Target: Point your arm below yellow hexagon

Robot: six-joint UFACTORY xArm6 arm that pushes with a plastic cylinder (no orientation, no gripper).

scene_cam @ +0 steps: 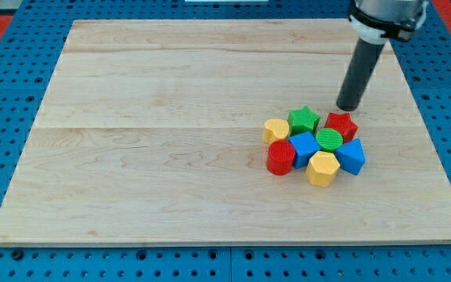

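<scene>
The wooden board [171,157] lies on a blue perforated base [6,78], and all the blocks sit in one tight cluster on the right half of the board, slightly nearer than its middle. The nearest block of the cluster is the yellow hexagon [322,168]. To its left, touching or nearly touching it, stands the red cylinder [280,158]; to its right sits a blue block [351,156] whose exact shape cannot be made out. Just beyond the yellow hexagon, a second blue block [304,146] lies between the red cylinder and the green cylinder [329,139]. Farther back on the left edge of the cluster lies a yellow block that looks heart-shaped [276,129]. The far row holds the green star [304,120] and, to its right, the red star [340,124]. My tip [348,107] rests on the board just beyond the red star, slightly to its right, close to it but apparently not touching it. The rod rises from there toward the far right edge of the scene. The arm carries no pincer, so nothing is grasped. The yellow hexagon lies nearer than my tip and a little to its left, with the red star and green cylinder between them.
</scene>
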